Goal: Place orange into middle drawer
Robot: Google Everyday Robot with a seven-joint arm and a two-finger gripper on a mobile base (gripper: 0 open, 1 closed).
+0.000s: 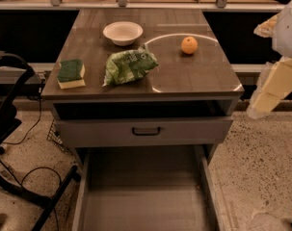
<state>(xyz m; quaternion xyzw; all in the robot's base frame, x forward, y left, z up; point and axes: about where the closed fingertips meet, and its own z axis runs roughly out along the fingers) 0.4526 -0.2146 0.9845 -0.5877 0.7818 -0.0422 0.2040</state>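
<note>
The orange (189, 45) sits on the right back part of the cabinet's brown top, inside a pale ring mark. The middle drawer (145, 196) is pulled out below, with a bare grey floor and thin side walls, and nothing lies in it. The gripper is in view. The white and cream gripper (273, 88) shows at the right edge, off the cabinet's right side, well right of and lower than the orange.
A white bowl (123, 32), a green bag (130, 65) and a green-and-yellow sponge (71, 73) lie on the top. A grey drawer front with a black handle (146, 131) sits above the open drawer. A black frame and cables (10, 143) stand at the left.
</note>
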